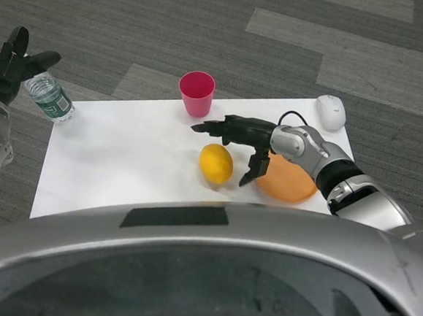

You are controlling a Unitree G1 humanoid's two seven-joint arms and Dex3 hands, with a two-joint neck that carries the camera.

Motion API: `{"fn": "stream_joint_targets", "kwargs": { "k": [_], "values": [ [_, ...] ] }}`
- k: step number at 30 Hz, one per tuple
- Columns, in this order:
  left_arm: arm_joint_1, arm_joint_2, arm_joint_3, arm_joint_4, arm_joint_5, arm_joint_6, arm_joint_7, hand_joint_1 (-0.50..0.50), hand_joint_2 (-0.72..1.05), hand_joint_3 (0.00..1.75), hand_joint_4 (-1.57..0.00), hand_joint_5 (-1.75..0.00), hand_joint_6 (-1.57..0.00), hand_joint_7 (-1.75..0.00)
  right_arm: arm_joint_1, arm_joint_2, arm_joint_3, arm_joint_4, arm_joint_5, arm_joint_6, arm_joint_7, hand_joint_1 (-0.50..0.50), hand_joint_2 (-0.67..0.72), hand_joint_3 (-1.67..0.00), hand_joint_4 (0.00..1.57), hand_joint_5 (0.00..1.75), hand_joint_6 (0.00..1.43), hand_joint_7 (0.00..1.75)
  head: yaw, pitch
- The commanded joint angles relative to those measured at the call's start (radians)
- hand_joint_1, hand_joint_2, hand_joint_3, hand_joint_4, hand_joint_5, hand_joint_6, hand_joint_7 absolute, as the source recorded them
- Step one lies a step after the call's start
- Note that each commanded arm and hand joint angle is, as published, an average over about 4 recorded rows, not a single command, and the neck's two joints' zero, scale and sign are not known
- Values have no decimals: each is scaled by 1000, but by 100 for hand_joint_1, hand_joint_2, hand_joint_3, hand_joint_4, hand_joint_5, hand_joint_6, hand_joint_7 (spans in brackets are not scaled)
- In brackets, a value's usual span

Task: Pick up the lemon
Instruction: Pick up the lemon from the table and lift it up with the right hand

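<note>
Head view shows one lemon (216,163) just left of the right hand (236,139), whose spread fingers hold nothing; one cup (197,93), one bottle (49,97), one mouse (331,111) lie beyond.

The right silver forearm reaches in over the table, its black many-fingered right hand (236,139) spread with nothing held; the black left hand (10,62) is raised at the left edge, fingers apart.

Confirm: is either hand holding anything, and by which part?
Nothing held. Right hand open, fingers spread beside the lemon, not around it. Left hand empty, off the table's left.
</note>
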Motion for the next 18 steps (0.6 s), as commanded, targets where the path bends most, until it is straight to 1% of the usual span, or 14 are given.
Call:
{"fn": "stream_joint_targets", "kwargs": {
  "k": [1,2,3,5,7,9,13,14,17,18],
  "values": [
    [3,11,6,3,-3,2,3,50,96,9,0,0,0,0,-25,-6,3,-14,15,18,3,15,20,-10,0,138,0,0,0,0],
    [3,11,6,3,-3,2,3,50,96,9,0,0,0,0,-25,-5,4,-17,16,21,3,17,22,-8,0,133,0,0,0,1],
    [4,11,6,3,-3,2,3,50,96,9,0,0,0,0,-25,-5,6,-20,17,24,3,17,22,-8,0,131,0,0,0,1],
    [4,11,7,3,-3,1,3,50,96,9,0,0,0,0,-25,-5,9,-26,19,28,3,15,22,-12,0,121,0,0,0,2],
    [4,11,7,3,-3,2,3,50,96,9,0,0,0,0,-24,-6,9,-28,22,29,2,12,19,-16,0,116,0,0,1,3],
    [5,11,8,3,-3,2,3,50,96,9,0,0,0,0,-21,-7,9,-29,28,29,-3,10,12,-16,0,112,0,0,1,3],
    [6,11,9,3,-3,2,3,50,96,9,-1,0,0,0,-16,-7,9,-30,37,29,-18,-3,-8,-30,3,90,0,0,1,2],
    [6,11,9,3,-3,2,3,50,96,9,-2,0,0,0,-16,-7,9,-30,38,29,-19,-5,-11,-32,3,85,0,0,1,2],
    [6,11,9,3,-3,2,3,50,96,9,-4,0,0,0,-16,-7,11,-29,40,29,-20,-8,-16,-32,3,78,0,0,0,2],
    [6,11,9,3,-3,2,3,50,96,9,-4,0,0,0,-16,-6,12,-28,40,29,-19,-8,-16,-32,3,78,0,0,-1,3]
  ]
}}
